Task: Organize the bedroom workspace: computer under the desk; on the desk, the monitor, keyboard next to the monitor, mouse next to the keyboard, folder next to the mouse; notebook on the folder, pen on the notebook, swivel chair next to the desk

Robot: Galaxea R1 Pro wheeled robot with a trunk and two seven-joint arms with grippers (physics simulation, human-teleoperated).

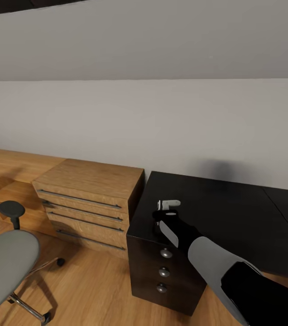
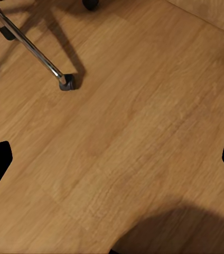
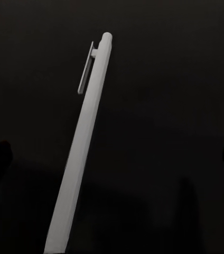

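Note:
A pale grey pen [image 3: 85,137] with a clip lies on the glossy black desk [image 1: 234,213]; in the head view the pen [image 1: 169,204] sits near the desk's left end. My right gripper [image 1: 164,216] hovers just over it, and the right gripper [image 3: 112,159] is open with its fingers wide on either side of the pen. The grey swivel chair [image 1: 1,267] stands at the lower left, its seat bare. My left gripper [image 2: 112,164] is open over the wood floor near a chrome chair leg [image 2: 30,47]. Computer, monitor, keyboard, mouse, folder and notebook are out of view.
A black drawer unit [image 1: 164,271] with round knobs stands under the desk's left end. A light wooden drawer chest [image 1: 89,203] stands to its left against the pale wall. Plank floor [image 1: 94,290] lies between chair and drawers.

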